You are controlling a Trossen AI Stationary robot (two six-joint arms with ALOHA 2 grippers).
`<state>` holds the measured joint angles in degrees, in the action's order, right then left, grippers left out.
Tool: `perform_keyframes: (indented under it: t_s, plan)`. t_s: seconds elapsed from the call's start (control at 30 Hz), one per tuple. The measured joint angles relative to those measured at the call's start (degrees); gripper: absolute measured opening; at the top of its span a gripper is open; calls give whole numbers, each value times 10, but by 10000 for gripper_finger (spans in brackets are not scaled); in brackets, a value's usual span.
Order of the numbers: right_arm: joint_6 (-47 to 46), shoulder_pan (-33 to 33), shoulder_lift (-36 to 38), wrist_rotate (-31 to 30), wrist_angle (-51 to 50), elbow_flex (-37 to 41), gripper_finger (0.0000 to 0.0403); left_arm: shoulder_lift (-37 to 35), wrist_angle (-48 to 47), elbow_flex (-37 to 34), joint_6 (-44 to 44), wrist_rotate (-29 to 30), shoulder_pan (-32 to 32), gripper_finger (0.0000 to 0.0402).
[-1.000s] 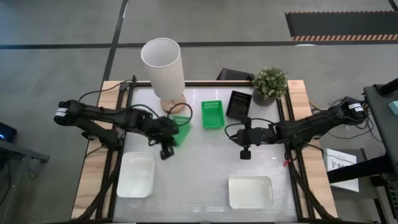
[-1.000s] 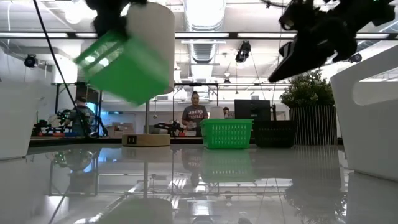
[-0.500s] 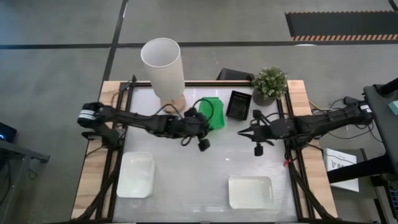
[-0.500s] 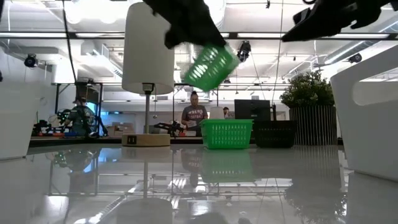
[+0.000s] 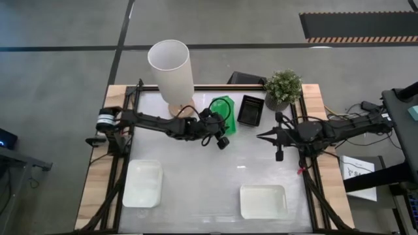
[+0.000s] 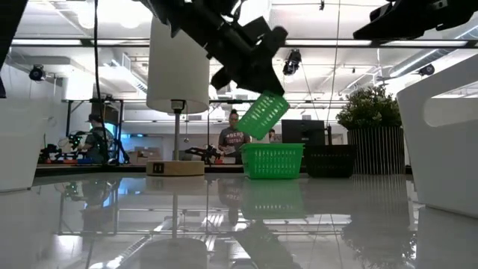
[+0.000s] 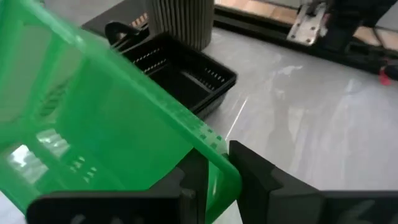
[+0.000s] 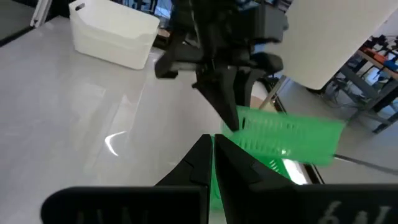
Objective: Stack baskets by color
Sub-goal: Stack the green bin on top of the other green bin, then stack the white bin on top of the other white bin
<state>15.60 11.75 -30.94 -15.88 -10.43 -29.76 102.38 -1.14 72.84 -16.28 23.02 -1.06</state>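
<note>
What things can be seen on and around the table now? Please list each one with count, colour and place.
Green baskets: two; one held tilted above the other, at the table's far middle.
Black basket: one, right of the green ones.
White baskets: two, near edge; one left, one right.
Lamp: one, white, far left.
Potted plant: one, green, far right corner.
People: small, in the room behind.
Left end effector: pinching the tilted green basket's rim.
Right end effector: shut, empty, right of centre.

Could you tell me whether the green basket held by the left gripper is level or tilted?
Tilted: the green basket hangs slanted from the left gripper.
</note>
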Motion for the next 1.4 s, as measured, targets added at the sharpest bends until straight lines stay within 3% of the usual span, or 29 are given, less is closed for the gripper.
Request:
perform_keyframes:
  t_s: [0.3,0.77,1.03,1.17,1.4]
  plan:
    - [-4,0,-3,14,-5,-8,11,16,-2,0,-30,-1,-13,77]
    - [-24,0,-3,14,-9,-8,11,9,1,-1,-40,-29,-12,80]
    - [-28,0,-3,15,-8,-4,11,-11,1,-7,48,-46,25,80]
    - [-7,0,-5,62,30,15,11,-34,1,-23,113,-52,58,80]
    - [-16,0,-15,99,99,37,11,-72,1,-59,183,-127,123,80]
